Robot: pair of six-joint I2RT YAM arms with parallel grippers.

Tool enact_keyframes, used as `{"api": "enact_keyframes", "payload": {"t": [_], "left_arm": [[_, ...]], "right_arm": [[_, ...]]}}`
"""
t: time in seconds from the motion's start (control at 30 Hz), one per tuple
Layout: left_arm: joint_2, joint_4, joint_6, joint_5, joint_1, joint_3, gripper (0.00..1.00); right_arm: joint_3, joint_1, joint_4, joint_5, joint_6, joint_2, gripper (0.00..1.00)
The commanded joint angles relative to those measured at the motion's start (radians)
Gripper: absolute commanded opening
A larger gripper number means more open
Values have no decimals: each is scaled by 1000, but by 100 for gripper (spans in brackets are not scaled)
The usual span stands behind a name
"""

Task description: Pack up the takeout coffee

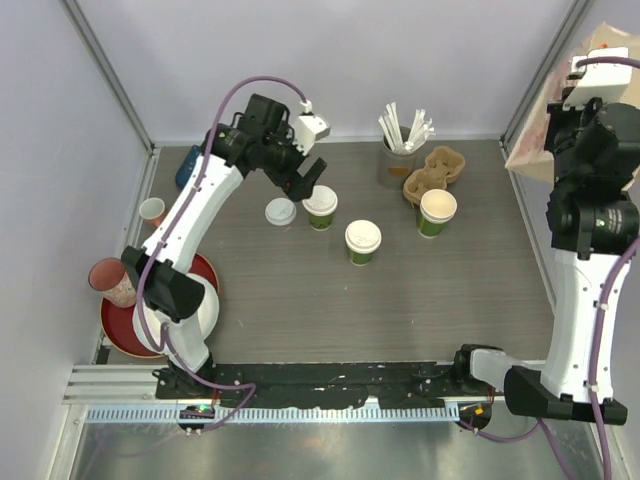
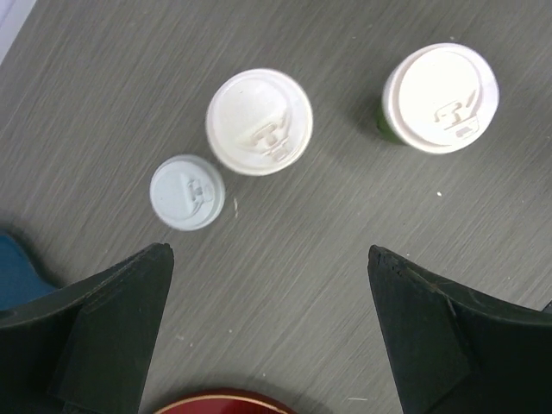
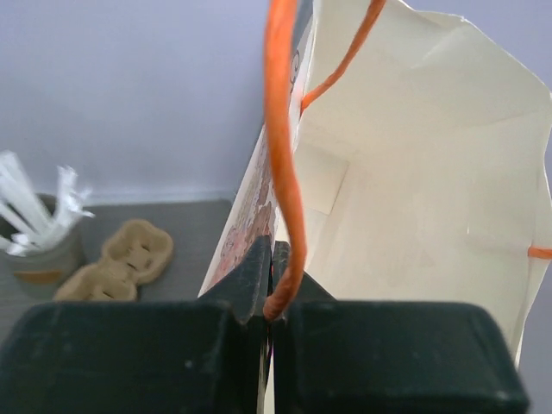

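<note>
Three green takeout cups stand mid-table. One lidded cup [image 1: 320,207] [image 2: 259,121] is just below my left gripper [image 1: 308,182] [image 2: 269,252], which hangs open and empty above the table. A second lidded cup [image 1: 363,241] [image 2: 442,97] stands nearer the middle. A third cup [image 1: 437,212] stands next to the pulp cup carrier [image 1: 435,172] [image 3: 116,263]. A loose white lid [image 1: 280,211] [image 2: 187,191] lies flat on the table. My right gripper [image 3: 274,259] is shut on the rim of a white paper bag [image 1: 540,125] [image 3: 414,207] with orange handles [image 3: 280,155], held up at the far right.
A holder of wrapped straws [image 1: 400,140] [image 3: 39,224] stands at the back. A red plate [image 1: 120,335] with a white bowl [image 1: 205,305], a pink cup [image 1: 112,282], a small cup [image 1: 152,211] and a blue object [image 1: 188,168] are on the left. Walls enclose the table.
</note>
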Motion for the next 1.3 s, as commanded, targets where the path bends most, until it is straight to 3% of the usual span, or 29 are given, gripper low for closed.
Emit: {"api": "enact_keyframes", "payload": {"t": [0.0, 0.13, 0.17, 0.27, 0.4, 0.47, 0.63, 0.7, 0.73, 0.77, 0.8, 0.83, 0.9, 0.97, 1.13, 1.27], "left_arm": [[-119, 24, -76, -26, 88, -43, 100], [-278, 50, -97, -51, 200, -128, 100], [-304, 53, -96, -54, 221, -164, 100], [-409, 55, -103, -86, 318, -220, 100], [-522, 79, -131, -92, 506, -254, 100], [-568, 84, -136, -94, 597, -262, 100], [-587, 44, -145, -97, 659, -273, 100], [-579, 26, -162, -94, 672, -274, 100], [-578, 21, -168, -81, 672, -279, 100], [-574, 17, -179, -75, 674, -277, 100], [-568, 11, -183, -66, 674, -277, 100], [-565, 4, -188, -58, 674, -271, 100], [-562, 0, -189, -67, 676, -267, 100], [-568, 1, -189, -84, 677, -270, 100], [-607, 21, -177, -133, 700, -254, 100], [-617, 32, -162, -184, 720, -248, 100]], "right_arm": [[121, 8, 92, -406, 16, -71, 1], [201, 9, 146, -772, 134, -90, 1], [197, 9, 173, -904, 222, -96, 1], [109, 9, 331, -1078, 370, -150, 1], [-47, 9, 667, -1203, 627, -222, 1], [-78, 9, 718, -1225, 689, -220, 1], [-139, 20, 865, -1249, 852, -167, 1], [-129, 81, 797, -1234, 823, -138, 1], [-86, 128, 714, -1175, 683, -119, 1], [-46, 288, 603, -1103, 579, -60, 1], [0, 383, 363, -1029, 448, -23, 1], [105, 504, 260, -846, 256, 29, 1], [205, 747, 81, -702, 112, 161, 1], [270, 813, 57, -602, 23, 208, 1], [284, 864, 39, -587, -48, 284, 1], [191, 959, -20, -585, -201, 274, 1]]}}
